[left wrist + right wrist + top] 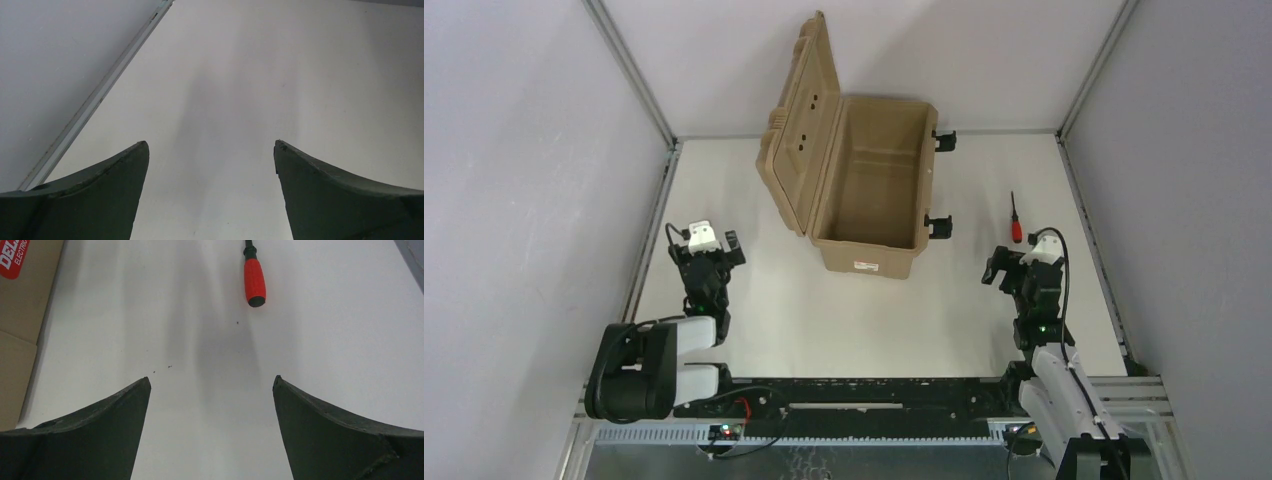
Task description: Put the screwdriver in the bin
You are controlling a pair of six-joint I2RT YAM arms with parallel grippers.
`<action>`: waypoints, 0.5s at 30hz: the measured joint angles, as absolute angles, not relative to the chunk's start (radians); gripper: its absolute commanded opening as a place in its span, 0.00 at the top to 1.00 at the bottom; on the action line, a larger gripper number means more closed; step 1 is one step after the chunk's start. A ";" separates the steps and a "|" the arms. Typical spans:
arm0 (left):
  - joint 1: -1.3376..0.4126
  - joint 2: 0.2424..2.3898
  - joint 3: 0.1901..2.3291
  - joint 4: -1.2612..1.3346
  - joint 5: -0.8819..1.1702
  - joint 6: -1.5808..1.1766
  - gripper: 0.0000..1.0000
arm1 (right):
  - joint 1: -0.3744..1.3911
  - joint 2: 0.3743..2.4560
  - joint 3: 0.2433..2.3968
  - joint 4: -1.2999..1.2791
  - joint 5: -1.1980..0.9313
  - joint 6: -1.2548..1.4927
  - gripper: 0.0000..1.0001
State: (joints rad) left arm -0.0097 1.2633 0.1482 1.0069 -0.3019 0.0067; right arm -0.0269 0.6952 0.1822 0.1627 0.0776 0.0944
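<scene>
R claw (211,378) spread, screwdriver (254,280) lying ahead.

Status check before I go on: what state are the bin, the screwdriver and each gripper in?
bin: lid open, nothing seen inside.
black latches: unfastened.
screwdriver: lying flat outside the bin, ungripped.
left gripper: open, empty.
right gripper: open, empty, short of the screwdriver.

The bin (869,250) is matt tan plastic with a ribbed lid. The screwdriver (254,280) handle is smooth, glossy red plastic. The table (824,310) is smooth matt white.
</scene>
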 measured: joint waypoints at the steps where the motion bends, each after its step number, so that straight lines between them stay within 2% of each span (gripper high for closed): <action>1: -0.010 1.263 0.148 1.007 -0.302 0.007 0.00 | -0.027 0.696 0.183 0.161 0.078 0.097 0.00; 7: -0.010 1.263 0.148 1.007 -0.302 0.007 0.00 | -0.036 0.760 0.290 0.085 0.080 0.102 0.00; 10: -0.010 1.263 0.148 1.007 -0.302 0.007 0.00 | -0.068 0.886 0.507 -0.020 0.071 0.102 0.00; 15: -0.010 1.263 0.148 1.007 -0.302 0.007 0.00 | -0.164 1.264 0.854 -0.153 0.050 0.091 0.05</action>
State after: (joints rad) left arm -0.0097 1.2633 0.1482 1.0069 -0.3019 0.0067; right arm -0.1638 1.2636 0.8536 -0.1528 0.0502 0.0914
